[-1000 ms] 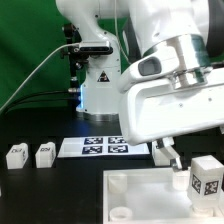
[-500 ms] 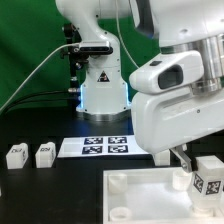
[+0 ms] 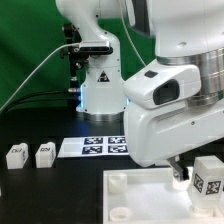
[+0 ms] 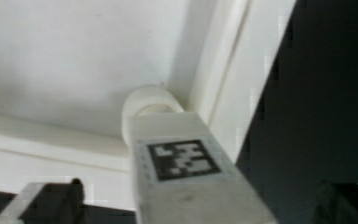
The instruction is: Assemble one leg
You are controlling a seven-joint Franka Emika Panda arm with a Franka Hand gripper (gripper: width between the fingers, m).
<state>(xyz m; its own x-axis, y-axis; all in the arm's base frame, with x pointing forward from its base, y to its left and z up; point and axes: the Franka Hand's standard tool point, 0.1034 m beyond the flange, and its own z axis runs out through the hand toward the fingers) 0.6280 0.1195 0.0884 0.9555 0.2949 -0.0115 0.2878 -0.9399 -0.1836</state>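
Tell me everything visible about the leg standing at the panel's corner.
The leg is a chunky white block, plastic by its look, with a rounded end and a black-and-white square tag on its face. It stands upright on a corner of the white panel. The gripper is open, with a finger on either side of the leg, neither touching it.

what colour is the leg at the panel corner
White leg with a black-and-white square tag; clearest in the wrist view.

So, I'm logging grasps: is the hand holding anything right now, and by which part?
Nothing is held: the hand is open, straddling the leg without touching it.
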